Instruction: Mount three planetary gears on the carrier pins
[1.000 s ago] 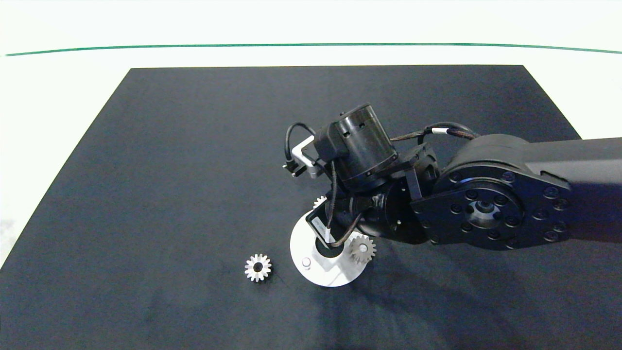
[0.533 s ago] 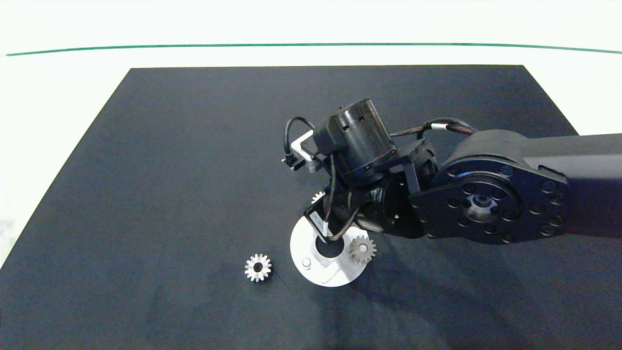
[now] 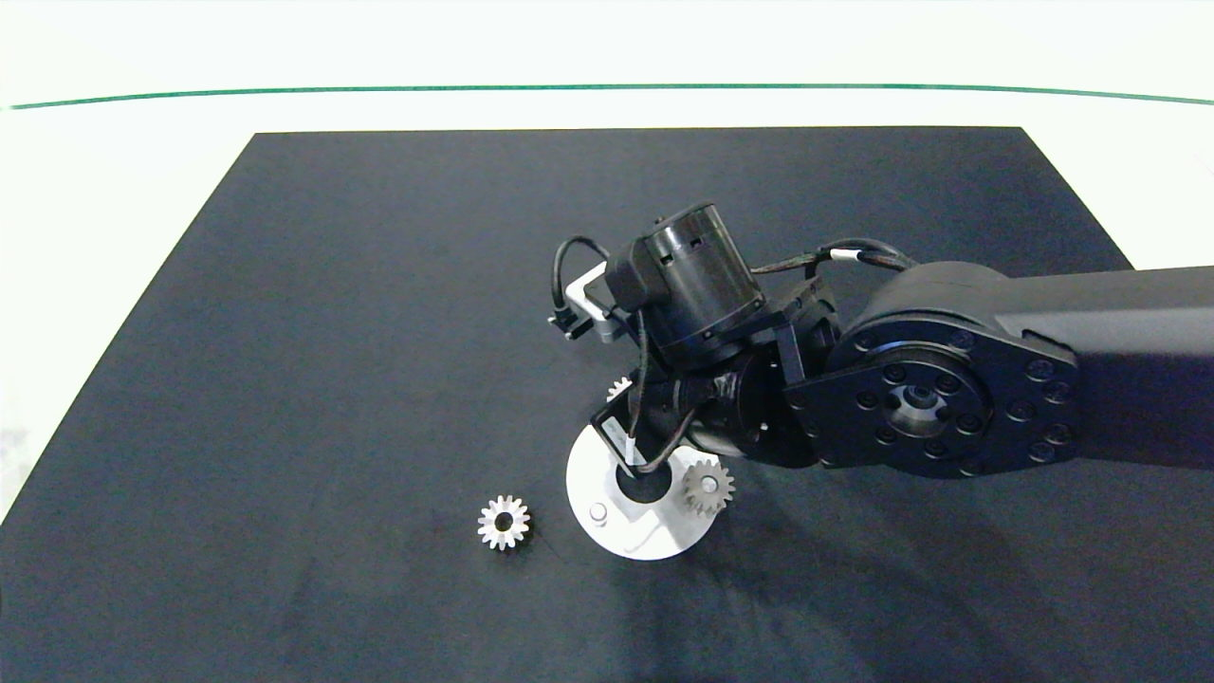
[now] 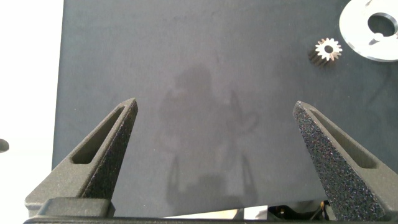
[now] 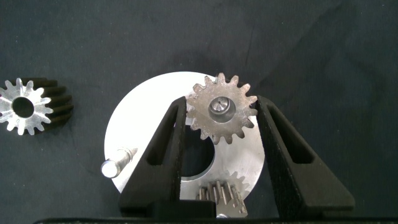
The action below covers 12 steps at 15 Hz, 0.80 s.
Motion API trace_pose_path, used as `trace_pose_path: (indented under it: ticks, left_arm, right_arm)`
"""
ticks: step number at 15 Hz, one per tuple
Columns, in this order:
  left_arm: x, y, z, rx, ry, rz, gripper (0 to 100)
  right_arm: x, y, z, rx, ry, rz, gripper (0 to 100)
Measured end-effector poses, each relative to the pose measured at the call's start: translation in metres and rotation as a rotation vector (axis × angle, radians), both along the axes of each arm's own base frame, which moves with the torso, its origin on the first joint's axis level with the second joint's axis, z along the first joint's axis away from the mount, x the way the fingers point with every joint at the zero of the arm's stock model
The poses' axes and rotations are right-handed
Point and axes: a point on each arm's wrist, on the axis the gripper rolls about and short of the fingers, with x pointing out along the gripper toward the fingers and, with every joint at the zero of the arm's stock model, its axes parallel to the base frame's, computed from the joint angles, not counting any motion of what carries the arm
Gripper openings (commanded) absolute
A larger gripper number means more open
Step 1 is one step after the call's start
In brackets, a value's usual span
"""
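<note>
Nearest to me, a loose gear (image 3: 504, 522) lies flat on the black mat (image 3: 379, 285), just left of the white disc (image 3: 580, 471) and apart from it. My right wrist camera shows it too (image 5: 25, 107), with its bore empty.

On the near-left part of the disc stands a bare pin (image 3: 597, 513), upright and with nothing on it.

A little farther and to the right, the right gear (image 3: 708, 487) sits on its pin at the right side of the disc, and the pin's pale end shows in the bore.

Farther still, at the far side of the disc, the far gear (image 5: 221, 117) sits over the third pin, whose end shows in the middle of the bore. My right jaws (image 5: 221, 106) are clenched on this gear, one finger (image 5: 165, 149) against the teeth on each side. From above, my right wrist hides most of it, and only a few teeth (image 3: 621, 388) show at the left of the wrist. My right arm (image 3: 948, 398) comes in from the right edge over the mat.

My left jaws (image 4: 214, 143) are released, spread wide and holding nothing. They hang over the left part of the mat, near where it meets the white desk (image 3: 95, 190), well apart from the disc.
</note>
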Motion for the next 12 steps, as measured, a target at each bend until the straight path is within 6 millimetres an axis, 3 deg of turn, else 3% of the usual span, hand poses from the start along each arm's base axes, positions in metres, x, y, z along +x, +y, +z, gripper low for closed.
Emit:
trace_pose_path:
  ticks: [8,9,12]
  left_arm:
    - [0.0,-0.0001,0.0,0.0,0.0,0.002,100]
    - [0.0001,-0.0001,0.0,0.0,0.0,0.002,100]
    - [0.0003,-0.0001,0.0001,0.0,0.001,0.001,100]
  right_arm:
    - [0.0037,0.0005,-0.0027,0.002,0.006,-0.006,16]
    - [0.0043,0.0003,-0.0029,0.001,0.006,-0.008,100]
    - [0.0062,-0.0008,-0.0036,0.001,0.007,-0.014,100]
